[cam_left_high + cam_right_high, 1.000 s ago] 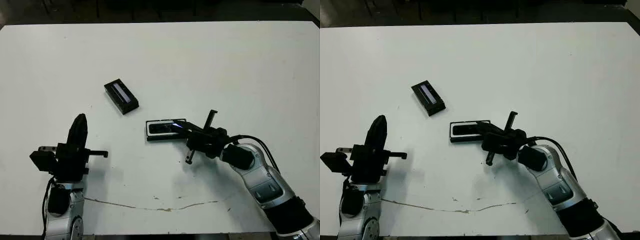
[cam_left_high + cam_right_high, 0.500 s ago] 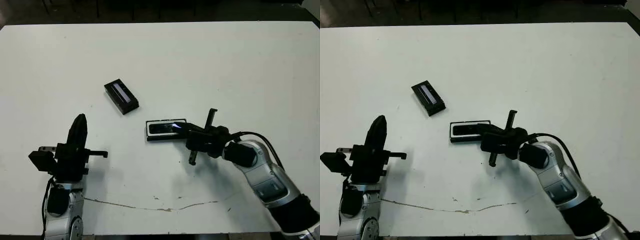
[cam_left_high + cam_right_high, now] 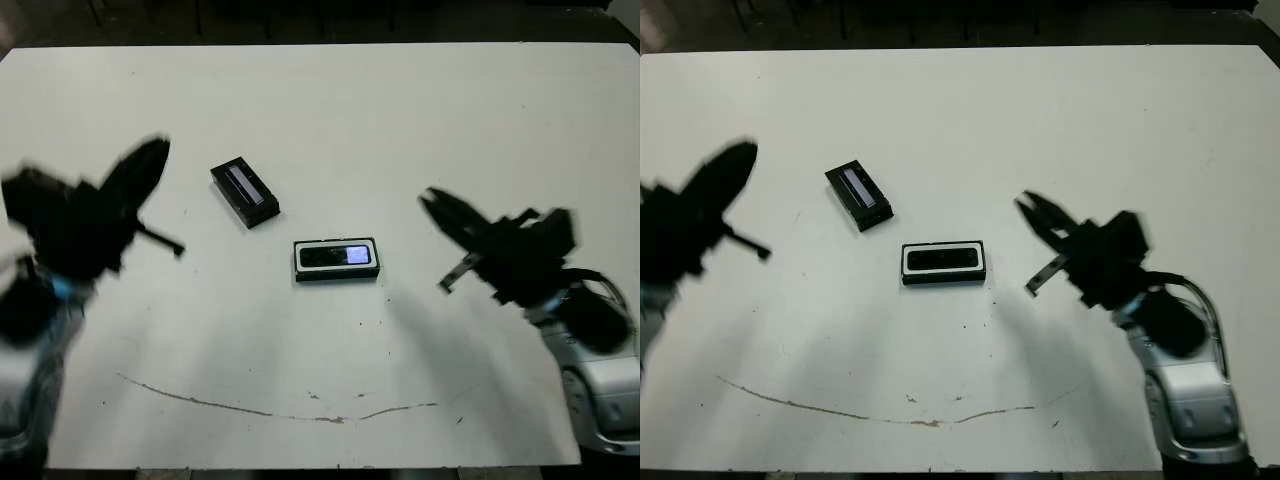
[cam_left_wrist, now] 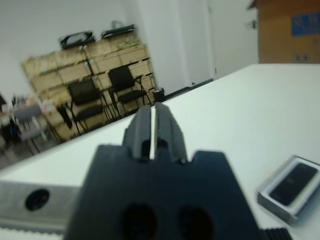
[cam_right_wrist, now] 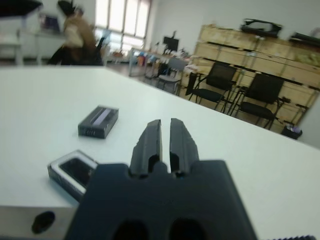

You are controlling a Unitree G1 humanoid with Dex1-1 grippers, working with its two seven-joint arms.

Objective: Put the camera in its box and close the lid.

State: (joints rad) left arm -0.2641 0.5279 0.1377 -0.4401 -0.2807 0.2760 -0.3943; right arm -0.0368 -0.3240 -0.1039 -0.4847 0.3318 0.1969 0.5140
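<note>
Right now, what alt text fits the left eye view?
The camera lies in its box at the white table's centre, with the lid apart, up-left. The left tool and right tool are raised on either side, blurred.

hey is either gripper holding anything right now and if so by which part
Nothing is held. The left gripper and right gripper are both shut on nothing, raised clear of the table. The camera lies in its box; the lid sits apart.

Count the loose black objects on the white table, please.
3. The lid lies left of centre, apart. The box sits near the middle, and the camera lies inside it. Nothing else shows; none seems hidden.
</note>
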